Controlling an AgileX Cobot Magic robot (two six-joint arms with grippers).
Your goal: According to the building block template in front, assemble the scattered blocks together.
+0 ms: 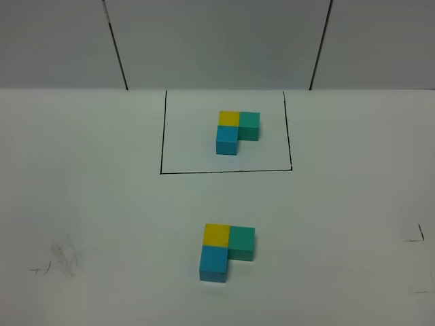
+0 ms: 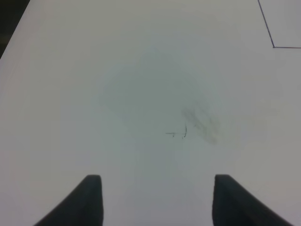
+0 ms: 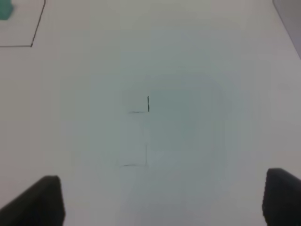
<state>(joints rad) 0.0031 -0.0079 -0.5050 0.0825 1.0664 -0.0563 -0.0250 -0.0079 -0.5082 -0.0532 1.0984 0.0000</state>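
Note:
The template sits inside a thin black-lined rectangle (image 1: pixel 224 171) at the back of the table: a yellow cube (image 1: pixel 229 118), a teal-green cube (image 1: pixel 249 125) on its right and a sky-blue cube (image 1: pixel 227 140) in front of the yellow one. Nearer the front stands the unframed trio, joined in the same L: yellow (image 1: pixel 217 235), teal-green (image 1: pixel 242 243), sky-blue (image 1: pixel 213 263). Neither gripper shows in the exterior view. My left gripper (image 2: pixel 157 200) is open and empty over bare table. My right gripper (image 3: pixel 164 197) is open wide and empty; the template's teal-green cube (image 3: pixel 4 10) shows at that view's edge.
The white table (image 1: pixel 102 204) carries faint pencil marks and a smudge at the front left (image 1: pixel 58 261), also seen in the left wrist view (image 2: pixel 197 122). Small black corner marks lie at the right (image 1: pixel 414 238) and in the right wrist view (image 3: pixel 146 106).

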